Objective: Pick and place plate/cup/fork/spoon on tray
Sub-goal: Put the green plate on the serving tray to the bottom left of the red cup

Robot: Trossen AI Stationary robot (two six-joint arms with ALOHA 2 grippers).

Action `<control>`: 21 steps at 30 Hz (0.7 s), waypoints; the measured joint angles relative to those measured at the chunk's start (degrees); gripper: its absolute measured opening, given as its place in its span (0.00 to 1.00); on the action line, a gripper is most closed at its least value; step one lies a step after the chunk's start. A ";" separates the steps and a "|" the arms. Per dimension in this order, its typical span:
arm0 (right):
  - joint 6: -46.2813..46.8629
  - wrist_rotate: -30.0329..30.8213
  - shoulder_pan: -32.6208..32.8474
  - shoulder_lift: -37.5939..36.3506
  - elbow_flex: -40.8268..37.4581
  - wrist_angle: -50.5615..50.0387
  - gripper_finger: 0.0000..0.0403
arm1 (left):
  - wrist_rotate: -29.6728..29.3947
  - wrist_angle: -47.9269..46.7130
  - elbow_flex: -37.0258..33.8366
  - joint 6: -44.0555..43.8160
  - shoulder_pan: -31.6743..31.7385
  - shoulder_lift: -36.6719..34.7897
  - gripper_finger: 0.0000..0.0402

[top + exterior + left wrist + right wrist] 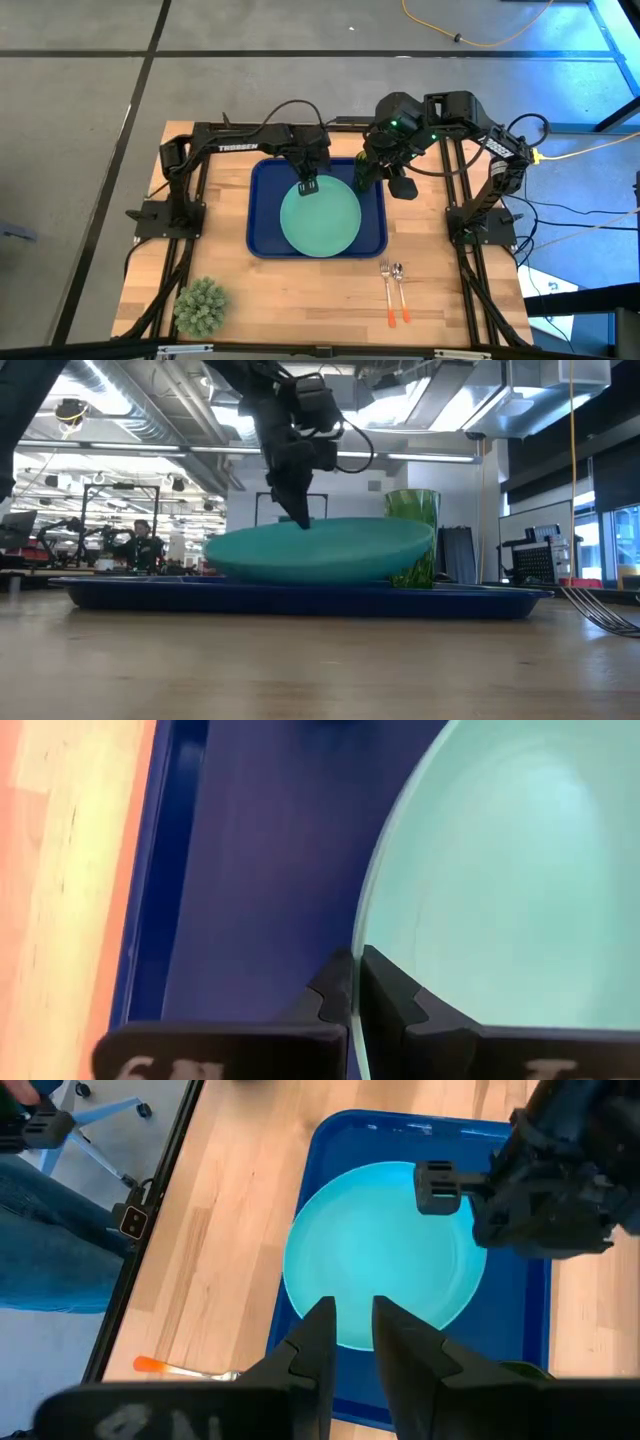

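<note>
- Left gripper (pixel 308 186), its fingers (pixel 335 988) pressed together on the rim of the mint-green plate (pixel 320 218), holds the far edge of the plate over the dark blue tray (pixel 262 205).
- Plate lies inside the tray, covering part of its floor; in the low view its far side sits a little higher than its near side (whether it rests fully flat cannot be told).
- Right gripper (pixel 372 172) hangs above the tray's far right corner, its two fingers (pixel 316 1342) standing apart, with nothing visible between them in the wrist view.
- Cup (pixel 413 537), a translucent green tumbler, stands upright in the tray just beside the plate, below the right gripper.
- Fork (pixel 386 292) and spoon (pixel 401 294) lie side by side on the wooden table (pixel 300 290), outside the tray, off its near right corner, orange handles pointing away from it.
- Spiky grey-green plant (pixel 201 306) sits on the table well off the tray's near left corner.
</note>
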 joint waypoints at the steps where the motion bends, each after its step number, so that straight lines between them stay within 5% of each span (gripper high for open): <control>1: 0.00 0.00 -0.01 0.00 0.01 0.00 0.18 | -0.21 -0.23 0.00 0.02 0.12 0.21 0.00; 21: 0.00 0.02 -0.01 0.00 0.01 0.00 0.18 | -3.80 0.80 -0.07 3.19 1.79 4.28 0.00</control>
